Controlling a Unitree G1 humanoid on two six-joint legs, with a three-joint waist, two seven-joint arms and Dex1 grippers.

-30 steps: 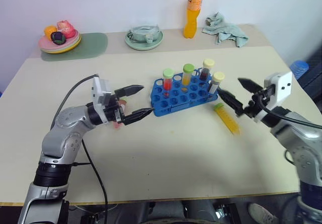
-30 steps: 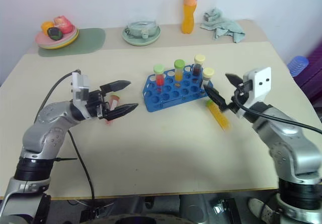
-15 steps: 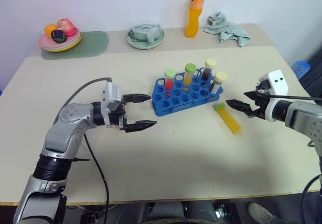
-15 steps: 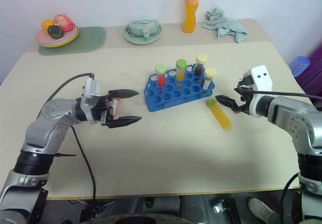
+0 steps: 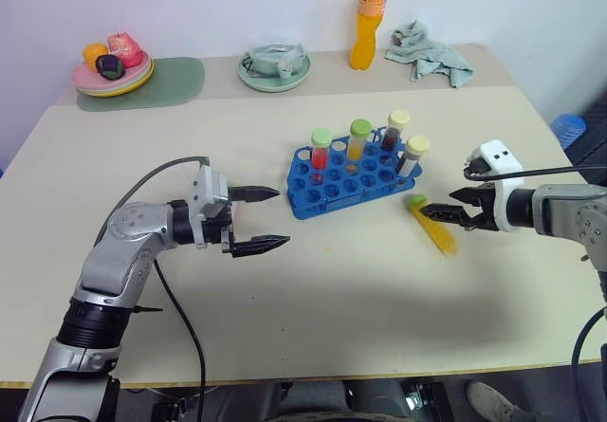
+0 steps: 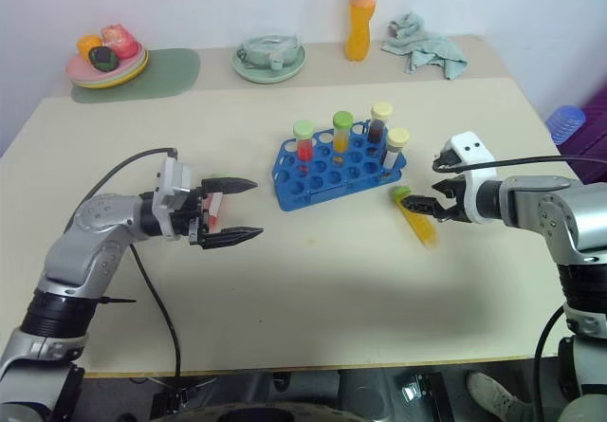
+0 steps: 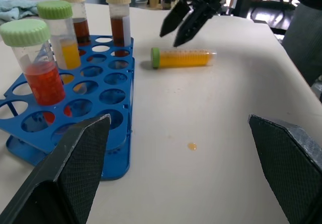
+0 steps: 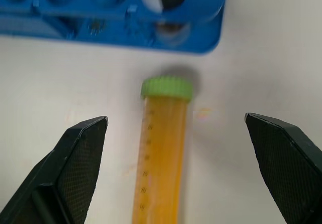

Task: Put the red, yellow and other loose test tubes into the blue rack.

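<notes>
Beside the rack (image 5: 353, 177), a yellow tube (image 5: 432, 225) lies flat between the right gripper's (image 5: 438, 215) spread fingers. It should be clamped mid-barrel before being lifted.

Left gripper (image 5: 258, 219) sat level left of the blue rack (image 5: 353, 178), jaws wide, empty; right gripper (image 5: 434, 213) angled down just right of the rack, jaws spread, holding nothing
</notes>
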